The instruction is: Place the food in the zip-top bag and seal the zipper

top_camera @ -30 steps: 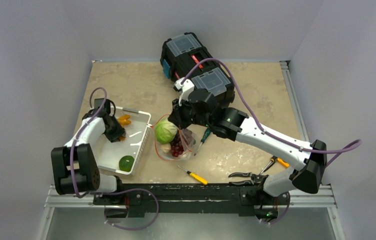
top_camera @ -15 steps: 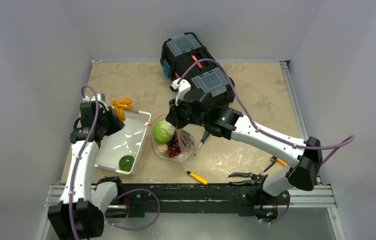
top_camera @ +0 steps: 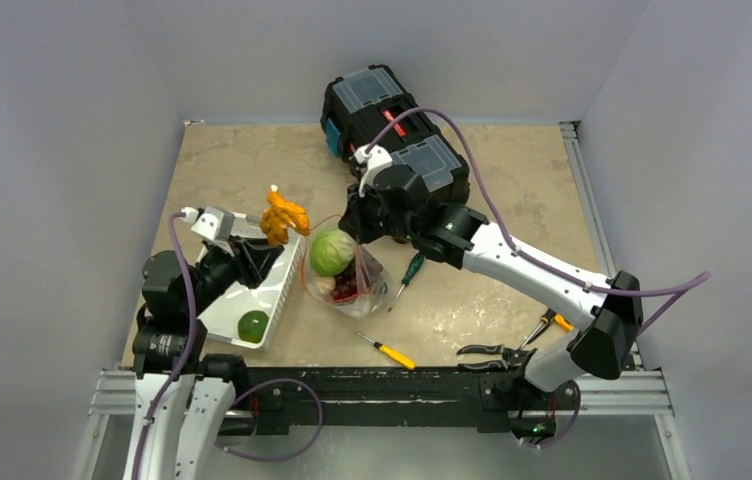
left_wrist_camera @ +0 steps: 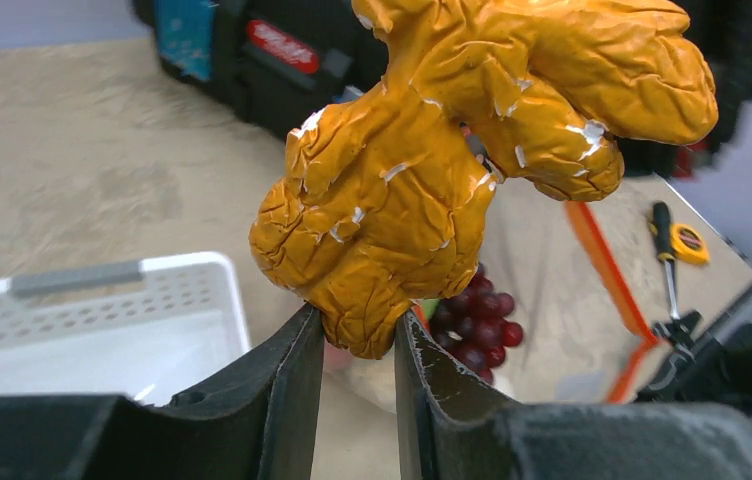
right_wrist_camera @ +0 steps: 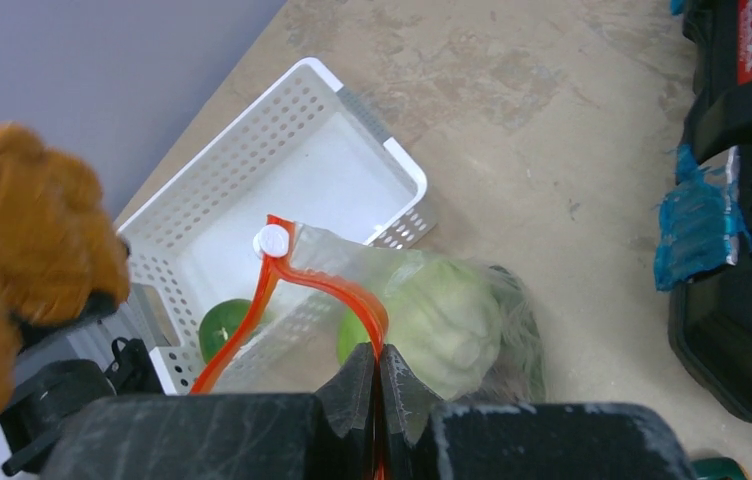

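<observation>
My left gripper is shut on the orange ginger root and holds it in the air over the basket's right end, just left of the zip-top bag. In the left wrist view the ginger root sticks up from between the fingers, with the purple grapes behind. My right gripper is shut on the orange-red zipper and holds the bag's mouth up; its white tab is at the far end. The pale green cabbage and the grapes lie in the bag. A green round fruit lies in the basket.
The white slotted basket stands left of the bag. A black toolbox is behind the right arm. A green-handled screwdriver, a yellow screwdriver and pliers lie on the table at front right.
My left arm has lifted the ginger root out of the basket and carried it right, towards the bag. My right gripper keeps hold of the zipper and has shifted only slightly.
</observation>
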